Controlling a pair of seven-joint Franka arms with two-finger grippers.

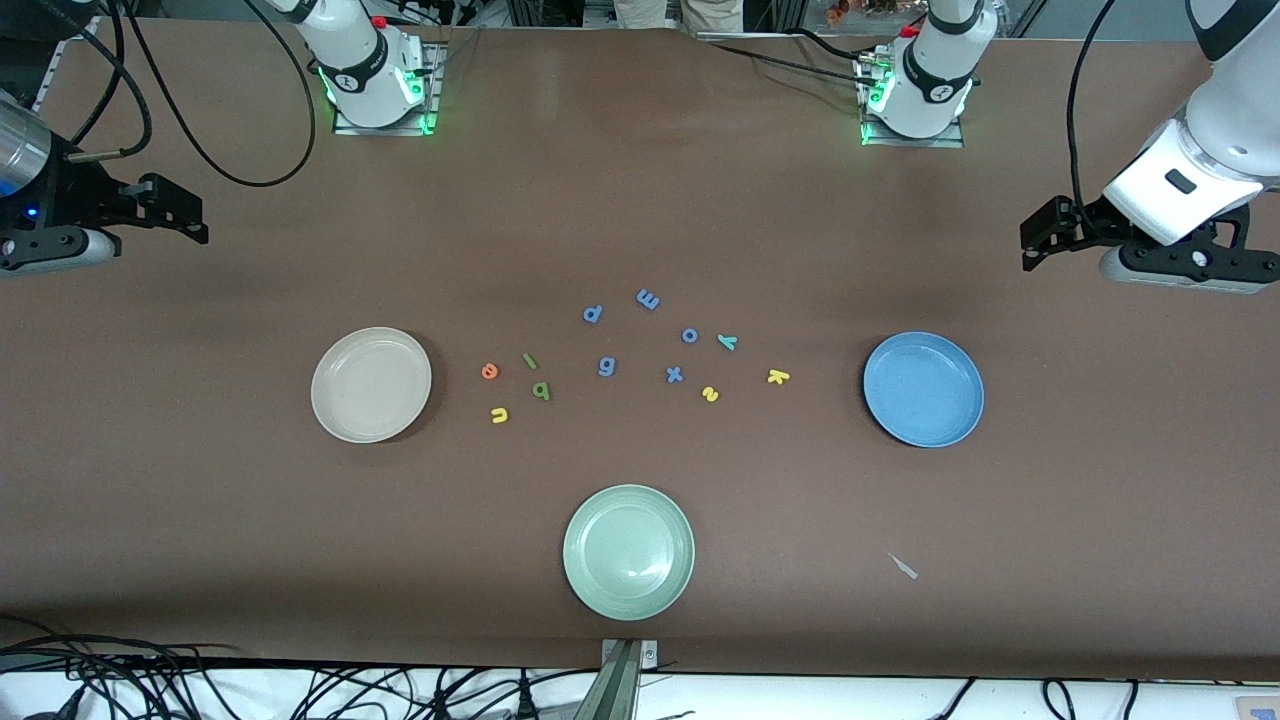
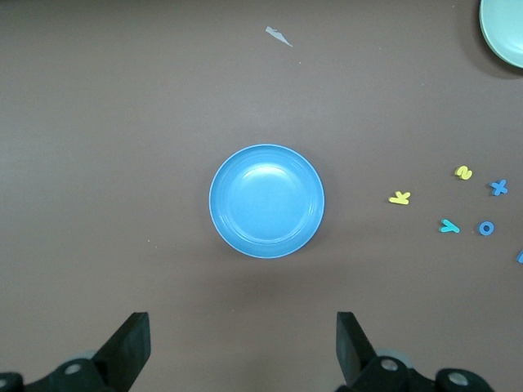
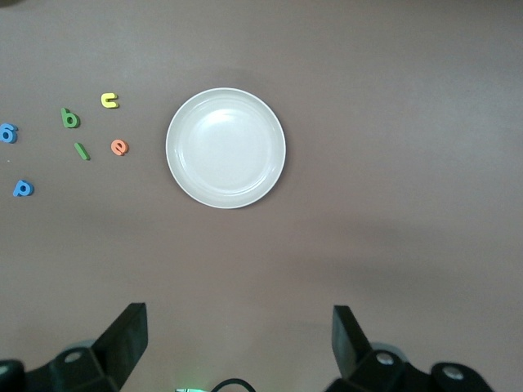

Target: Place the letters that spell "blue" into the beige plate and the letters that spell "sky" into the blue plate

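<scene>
The beige plate lies toward the right arm's end, with nothing in it. Beside it lie the orange e, green l, dark green b and yellow u. Toward the left arm's end is the blue plate, also with nothing in it. Near it lie the yellow k, yellow s and teal y. My left gripper hangs open high over the table by the blue plate. My right gripper hangs open by the beige plate.
A pale green plate sits nearest the front camera. Blue letters p, m, o, g and x lie between the two letter groups. A small grey scrap lies near the front edge.
</scene>
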